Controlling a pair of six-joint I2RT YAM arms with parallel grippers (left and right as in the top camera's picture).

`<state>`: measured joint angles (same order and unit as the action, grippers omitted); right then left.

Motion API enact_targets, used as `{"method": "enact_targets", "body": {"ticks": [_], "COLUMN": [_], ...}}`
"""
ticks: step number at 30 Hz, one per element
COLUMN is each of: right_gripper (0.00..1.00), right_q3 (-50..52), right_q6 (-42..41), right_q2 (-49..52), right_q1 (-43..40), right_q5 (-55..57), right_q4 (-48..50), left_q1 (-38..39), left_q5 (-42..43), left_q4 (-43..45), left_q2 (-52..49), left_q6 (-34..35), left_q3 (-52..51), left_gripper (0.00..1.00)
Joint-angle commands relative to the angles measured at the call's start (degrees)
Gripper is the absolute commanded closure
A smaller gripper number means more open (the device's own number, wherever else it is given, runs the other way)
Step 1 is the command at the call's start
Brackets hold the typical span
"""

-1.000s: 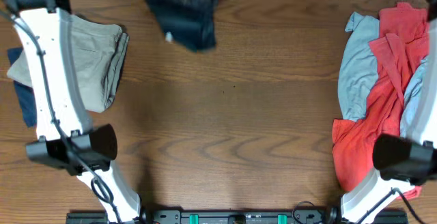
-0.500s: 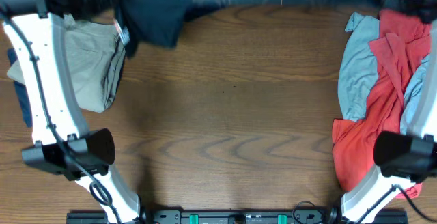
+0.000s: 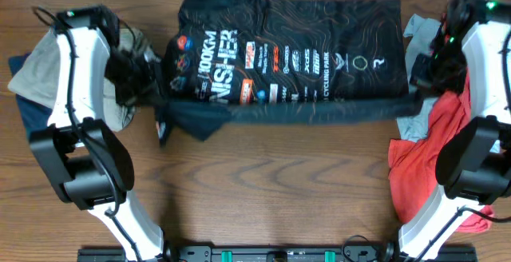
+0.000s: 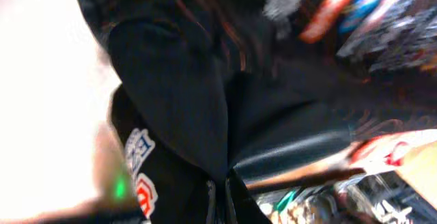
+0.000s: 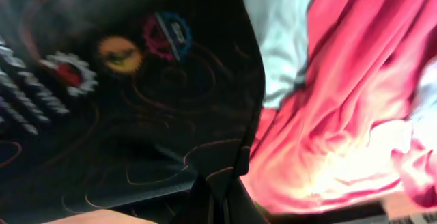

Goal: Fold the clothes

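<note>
Overhead, the black jersey (image 3: 295, 54) lies spread across the far half of the worktop (image 3: 279, 182). Its long axis runs side to side, printed face up. Its near edge is a taut, slightly sagging band strung between the two arms. The left hand (image 3: 152, 94) sits at that edge's left end, where the cloth bunches and a loose flap hangs toward the robot. The right hand (image 3: 419, 82) sits at the right end, so neither arm is nearer and each has its own corner.

From either hand, the body of the jersey lies away toward the far edge of the worktop, and the held edge runs sideways toward the other hand. Both wrist views show dark fabric gathering to a point right at the fingers. I judge each hand to be pressed together on a corner of the jersey, though the fingers themselves are mostly buried in cloth.

A khaki garment (image 3: 40, 66) lies just beyond the left arm. A red garment (image 3: 423, 166) and a pale blue garment (image 3: 415, 34) are heaped beside the right arm. Any fold probably has to carry the near edge away from the robot, with both hands moving level.
</note>
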<state>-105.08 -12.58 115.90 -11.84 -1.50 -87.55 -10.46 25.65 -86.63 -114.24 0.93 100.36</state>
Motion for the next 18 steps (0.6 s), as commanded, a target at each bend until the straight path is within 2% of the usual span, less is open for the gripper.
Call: {"method": "enact_targets", "body": {"ticks": [1, 5, 10, 13, 18], "right_gripper": [0.99, 0.99, 0.99, 0.99, 0.99], "right_q3": [5.2, 9.9, 10.8, 10.8, 10.7], "right_q6": [-0.8, -1.2, -1.1, -1.1, -1.1], "right_q2": [0.1, 0.0, -0.3, -0.4, -0.4], "right_q1": [-0.9, -0.9, -0.9, -0.9, -0.9], "right_q5": [1.0, 1.0, 0.8, 0.6, -4.7], "right_q4": [-0.1, -0.2, 0.0, 2.4, 11.8], "left_q1": [-0.6, -0.6, -0.6, -0.6, -0.6], "left_q5": [-6.1, -6.3, -7.1, -7.1, -6.5], "left_q4": [-1.0, -3.1, -4.0, -0.7, 11.6], "left_q2": [0.0, 0.2, 1.7, 2.4, 2.4], "left_q6": [-1.4, -1.3, -1.3, -0.8, 1.1], "left_q3": [-4.1, -6.7, -7.0, -7.0, -7.0], "left_gripper": [0.94, 0.94, 0.94, 0.94, 0.95]}}
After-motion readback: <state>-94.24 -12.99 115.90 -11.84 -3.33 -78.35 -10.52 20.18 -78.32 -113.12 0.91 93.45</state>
